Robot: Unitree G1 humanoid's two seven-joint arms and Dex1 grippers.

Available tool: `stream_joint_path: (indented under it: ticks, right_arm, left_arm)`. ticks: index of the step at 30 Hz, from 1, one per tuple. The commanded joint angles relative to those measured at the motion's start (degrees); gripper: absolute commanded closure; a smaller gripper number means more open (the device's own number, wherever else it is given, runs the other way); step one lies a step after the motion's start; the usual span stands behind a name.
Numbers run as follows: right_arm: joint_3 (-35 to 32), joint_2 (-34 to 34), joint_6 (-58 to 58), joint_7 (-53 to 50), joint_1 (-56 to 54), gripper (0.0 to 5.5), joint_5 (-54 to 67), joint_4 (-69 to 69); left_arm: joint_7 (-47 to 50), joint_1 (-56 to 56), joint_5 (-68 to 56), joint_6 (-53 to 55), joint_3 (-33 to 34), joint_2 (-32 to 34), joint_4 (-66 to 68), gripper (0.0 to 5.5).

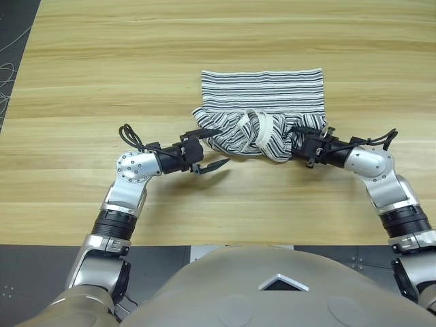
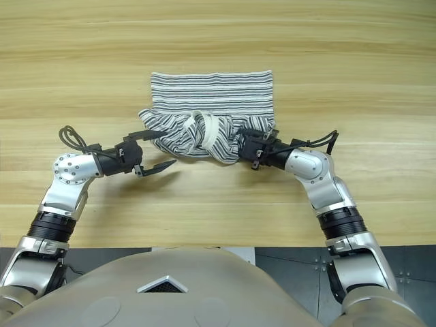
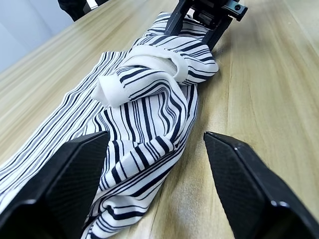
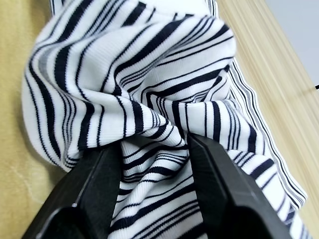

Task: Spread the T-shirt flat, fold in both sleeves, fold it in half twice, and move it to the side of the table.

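In the head views, the black-and-white striped knit T-shirt (image 1: 262,88) lies mid-way across the pale wooden counter (image 1: 102,68). Its far half is flat and its near half is bunched and twisted. Our left hand (image 1: 223,146) gapes wide at the bunch's left end, holding nothing. Our right hand (image 1: 300,139) is buried in the bunch's right end.

In the left wrist view, the fingers (image 3: 65,189) stand to either side of the crumpled edge, apart from it.

In the right wrist view, the fingers (image 4: 219,194) pinch a thick fold of cloth.

We judge the risk to be the left hand catching several layers, so that pulling tightens the twist rather than spreading the shirt. We can read no label or print.
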Motion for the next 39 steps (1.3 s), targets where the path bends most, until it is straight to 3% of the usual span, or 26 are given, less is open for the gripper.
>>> stream_joint_path:
  ticks: [1, 11, 20, 31, 39]
  right_arm:
    - [-0.3, -2.9, 1.0, 3.4, 0.9, 3.21, 0.4, -0.2]
    - [-6.7, -9.9, 2.8, 14.2, 2.5, 3.21, 12.8, -8.8]
    - [-8.2, -14.4, 2.1, 22.7, 6.6, 3.21, 19.3, -15.8]
    - [-3.6, -11.5, 0.0, 20.3, 8.1, 3.21, 12.6, -15.1]
    - [-1.7, -5.3, 3.2, 13.9, 6.2, 3.21, 9.0, -10.2]
  left_arm:
    - [0.3, -0.7, 0.8, -0.7, -0.1, 0.1, 0.1, 2.0]
    - [0.4, -0.9, 0.9, -1.4, 0.1, 0.4, -0.2, 2.0]
    - [0.5, -0.7, 1.1, -1.2, -0.2, 0.4, -0.7, 2.0]
    - [0.2, -2.1, 2.3, -1.5, -0.6, 0.3, 0.6, 2.0]
    - [0.5, -2.4, 2.7, -2.0, -0.2, 0.6, 1.1, 2.0]
